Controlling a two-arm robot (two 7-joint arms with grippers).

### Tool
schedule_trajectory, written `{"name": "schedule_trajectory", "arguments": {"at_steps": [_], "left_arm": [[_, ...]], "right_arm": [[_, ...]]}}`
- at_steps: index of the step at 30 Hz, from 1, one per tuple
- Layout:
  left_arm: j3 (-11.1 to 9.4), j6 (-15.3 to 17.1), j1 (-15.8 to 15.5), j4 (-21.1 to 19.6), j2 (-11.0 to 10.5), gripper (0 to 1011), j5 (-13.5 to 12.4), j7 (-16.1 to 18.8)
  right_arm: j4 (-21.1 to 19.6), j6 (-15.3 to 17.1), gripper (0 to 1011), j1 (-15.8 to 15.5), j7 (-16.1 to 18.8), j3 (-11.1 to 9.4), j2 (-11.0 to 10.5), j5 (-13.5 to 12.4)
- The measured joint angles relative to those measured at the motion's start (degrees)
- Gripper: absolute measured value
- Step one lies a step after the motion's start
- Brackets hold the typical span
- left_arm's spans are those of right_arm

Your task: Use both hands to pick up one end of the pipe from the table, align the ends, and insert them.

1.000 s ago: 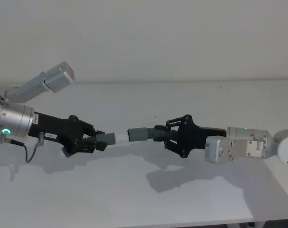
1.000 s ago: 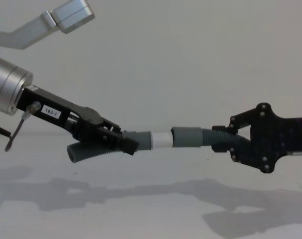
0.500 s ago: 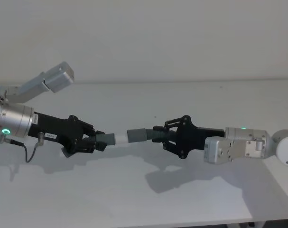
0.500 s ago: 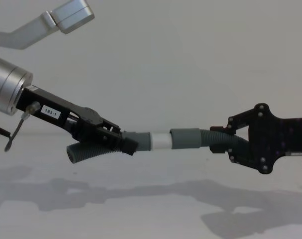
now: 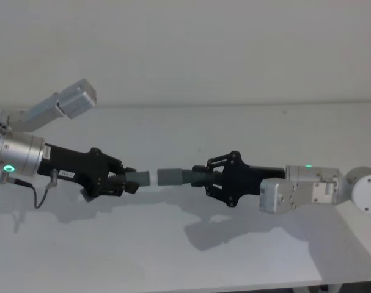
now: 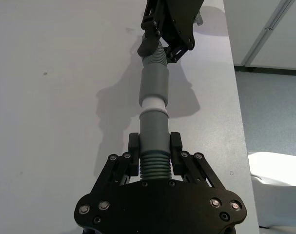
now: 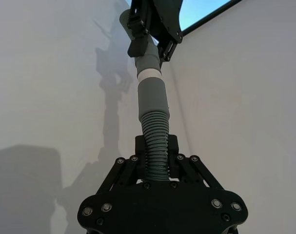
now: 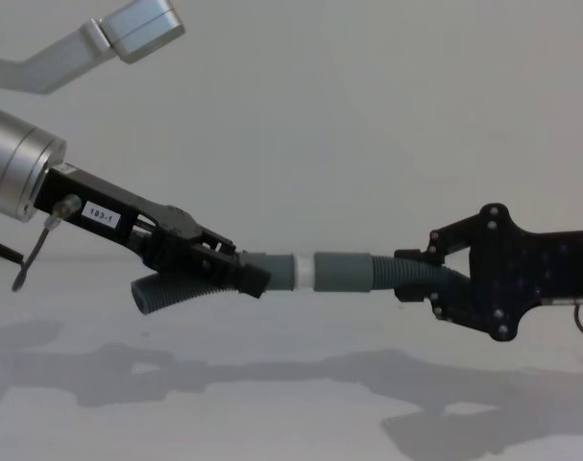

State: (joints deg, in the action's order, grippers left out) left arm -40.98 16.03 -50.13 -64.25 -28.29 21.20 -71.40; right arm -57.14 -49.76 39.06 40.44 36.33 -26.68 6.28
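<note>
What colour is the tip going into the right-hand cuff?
White: the tip is a narrow band between grey pieces, best seen in the left wrist view.

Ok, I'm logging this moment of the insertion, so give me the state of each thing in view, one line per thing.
left gripper: shut on the white-tipped pipe piece, held above the table.
right gripper: shut on the cuffed pipe piece, held above the table.
white-tipped pipe piece: lifted, tip pointing at the cuff.
white tip: partly inside the cuff, a short band showing.
cuffed pipe piece: lifted, in line with the tip.
grey cuff: over the tip's end.

White tip [image 8: 303,271] inside right cuff [image 8: 342,271]
</note>
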Motion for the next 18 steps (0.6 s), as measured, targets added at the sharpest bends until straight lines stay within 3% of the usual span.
{"name": "schedule_trajectory", "arguments": {"at_steps": [18], "left_arm": [[0.0, 0.0, 0.0, 0.1, -0.1, 330, 0.0, 0.0]], "right_arm": [[0.1, -0.1, 225, 0.3, 0.1, 1.1, 0.0, -0.7]]}}
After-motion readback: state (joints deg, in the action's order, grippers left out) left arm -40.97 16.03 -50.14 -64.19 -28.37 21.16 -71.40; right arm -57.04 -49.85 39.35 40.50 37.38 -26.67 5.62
